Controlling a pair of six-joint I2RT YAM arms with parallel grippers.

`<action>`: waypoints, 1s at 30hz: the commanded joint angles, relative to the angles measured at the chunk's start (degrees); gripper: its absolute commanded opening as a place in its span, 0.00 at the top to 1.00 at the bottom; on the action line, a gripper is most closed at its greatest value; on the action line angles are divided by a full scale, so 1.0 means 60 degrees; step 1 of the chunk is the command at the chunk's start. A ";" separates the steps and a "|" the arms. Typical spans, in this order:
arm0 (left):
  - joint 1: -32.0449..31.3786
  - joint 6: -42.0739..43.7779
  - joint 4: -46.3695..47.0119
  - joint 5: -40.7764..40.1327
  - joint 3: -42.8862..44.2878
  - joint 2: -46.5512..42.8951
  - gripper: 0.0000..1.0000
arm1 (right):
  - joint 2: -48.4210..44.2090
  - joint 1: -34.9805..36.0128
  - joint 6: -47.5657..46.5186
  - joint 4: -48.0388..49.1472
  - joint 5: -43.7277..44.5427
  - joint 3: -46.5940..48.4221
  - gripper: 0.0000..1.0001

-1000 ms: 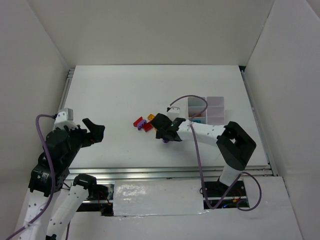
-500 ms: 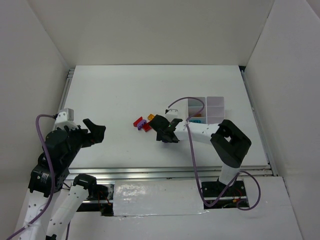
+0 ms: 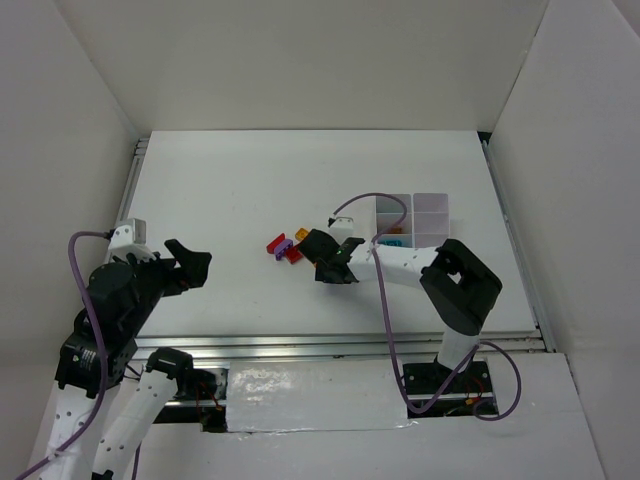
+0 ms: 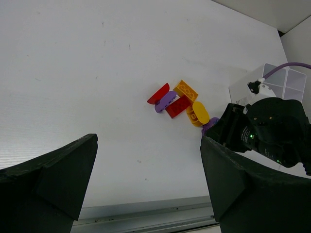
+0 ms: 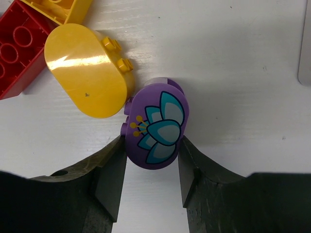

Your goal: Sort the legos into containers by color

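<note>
The white table (image 3: 250, 190) fills the middle of the top view. At lower left the left arm (image 3: 110, 300) hangs above it, and the left gripper (image 3: 190, 262) is spread wide with nothing between its fingers. The right arm (image 3: 460, 290) reaches from lower right toward the centre. Its purple cable (image 3: 385, 200) loops across the white tray (image 3: 431, 203) at right of centre.

Just left of the tray lies a tight cluster of bricks: a red rounded piece (image 4: 158, 93), a purple piece (image 4: 165, 101), a red rectangle (image 4: 178, 106) and an orange studded brick (image 4: 186, 90). A yellow oval (image 5: 85, 77) touches the purple flower-printed oval (image 5: 155, 128) on its upper left. The right gripper (image 5: 151, 145) presses on that purple oval's two sides, down on the table.
</note>
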 commanded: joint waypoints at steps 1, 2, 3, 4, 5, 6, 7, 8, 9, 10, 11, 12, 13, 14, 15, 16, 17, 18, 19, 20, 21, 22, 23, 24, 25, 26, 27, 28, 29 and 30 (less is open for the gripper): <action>-0.0032 0.0245 0.0435 0.0136 0.0069 -0.0113 0.00 | -0.0070 0.0011 -0.0078 0.0296 0.0228 -0.0101 0.99; -0.0046 0.0245 0.0450 0.0136 0.0083 -0.0128 0.00 | -0.0114 0.0025 -0.0063 0.0282 0.0257 -0.0115 1.00; -0.0046 0.0245 0.0435 0.0136 0.0069 -0.0128 0.01 | -0.0143 0.0026 -0.0049 0.0238 0.0286 -0.0130 1.00; -0.0046 0.0245 0.0435 0.0136 0.0068 -0.0142 0.00 | -0.0187 0.0011 -0.0034 0.0194 0.0330 -0.0101 1.00; -0.0046 0.0245 0.0450 0.0151 0.0054 -0.0142 0.01 | -0.0260 0.0011 -0.0034 0.0150 0.0374 -0.0101 1.00; -0.0046 0.0245 0.0450 0.0151 0.0054 -0.0128 0.01 | -0.0304 0.0025 -0.0034 0.0121 0.0389 -0.0086 1.00; -0.0046 0.0245 0.0464 0.0151 0.0068 -0.0128 0.01 | -0.0362 0.0011 -0.0063 0.0048 0.0403 -0.0101 1.00; -0.0046 0.0245 0.0464 0.0166 0.0068 -0.0113 0.00 | -0.0552 0.0025 -0.0078 0.0047 0.0360 -0.0115 1.00; -0.0046 0.0245 0.0464 0.0166 0.0068 -0.0113 0.01 | -0.0669 0.0011 -0.0121 0.0047 0.0302 -0.0173 1.00; -0.0046 0.0245 0.0464 0.0166 0.0054 -0.0113 0.01 | -0.0787 0.0011 -0.0151 0.0033 0.0272 -0.0189 1.00; -0.0046 0.0260 0.0464 0.0180 0.0068 -0.0099 0.00 | -0.1063 0.0025 -0.0209 0.0047 0.0243 -0.0232 1.00; -0.0046 0.0260 0.0464 0.0195 0.0054 -0.0098 0.01 | -0.1211 0.0011 -0.0282 0.0004 0.0184 -0.0262 1.00; -0.0046 0.0260 0.0479 0.0195 0.0054 -0.0098 0.00 | -0.1488 0.0011 -0.0269 -0.0113 0.0227 -0.0218 1.00; -0.0046 0.0260 0.0479 0.0209 0.0054 -0.0084 0.00 | -0.1636 0.0011 -0.0297 -0.0216 0.0271 -0.0175 1.00; -0.0046 0.0274 0.0479 0.0224 0.0068 -0.0069 0.00 | -0.1782 0.0011 -0.0312 -0.0391 0.0315 -0.0087 1.00; -0.0046 0.0274 0.0494 0.0224 0.0054 -0.0055 0.00 | -0.2132 0.0011 -0.0298 -0.0494 0.0345 -0.0028 1.00; -0.0046 0.0274 0.0494 0.0239 0.0054 -0.0040 0.00 | -0.2295 -0.0018 -0.0312 -0.0640 0.0403 0.0059 1.00; -0.0046 0.0289 0.0479 0.0253 0.0068 -0.0025 0.00 | -0.2645 -0.0047 -0.0283 -0.0757 0.0549 0.0118 1.00; -0.0046 0.0289 0.0479 0.0254 0.0068 -0.0025 0.00 | -0.2808 -0.0280 -0.0182 -0.0947 0.0666 0.0235 1.00; -0.0046 0.0289 0.0479 0.0268 0.0068 -0.0025 0.00 | -0.2969 -0.0485 -0.0123 -0.1239 0.0711 0.0439 1.00; -0.0032 0.0289 0.0494 0.0283 0.0054 -0.0011 0.01 | -0.3275 -0.0734 -0.0078 -0.1344 0.0711 0.0528 1.00; -0.0046 0.0304 0.0508 0.0283 0.0054 -0.0011 0.00 | -0.3467 -0.1041 -0.0049 -0.1403 0.0682 0.0660 1.00; -0.0046 0.0304 0.0508 0.0283 0.0054 -0.0011 0.01 | -0.3613 -0.1711 -0.0034 -0.1389 0.0580 0.0719 1.00; -0.0046 0.0304 0.0508 0.0297 0.0068 0.0004 0.00 | -0.3934 -0.2109 -0.0020 -0.1374 0.0260 0.0777 1.00; -0.0046 0.0304 0.0494 0.0298 0.0068 0.0004 0.00 | -0.4082 -0.2490 -0.0005 -0.1301 0.0127 0.0807 1.00; -0.0046 0.0304 0.0494 0.0283 0.0054 0.0004 0.00 | -0.4200 -0.3088 0.0155 -0.1156 0.0082 0.0880 1.00; -0.0046 0.0304 0.0508 0.0297 0.0054 -0.0025 0.00 | -0.4360 -0.3341 0.0258 -0.1111 0.0139 0.0910 1.00; -0.0046 0.0304 0.0508 0.0298 0.0054 -0.0025 0.01 | -0.4406 -0.3619 0.0418 -0.1081 0.0270 0.0997 1.00; -0.0046 0.0304 0.0523 0.0283 0.0054 -0.0025 0.00 | -0.4420 -0.3854 0.0768 -0.1110 0.0272 0.1070 1.00; -0.0046 0.0304 0.0508 0.0283 0.0068 -0.0040 0.00 | -0.4363 -0.4306 0.0902 -0.1067 0.0286 0.1129 1.00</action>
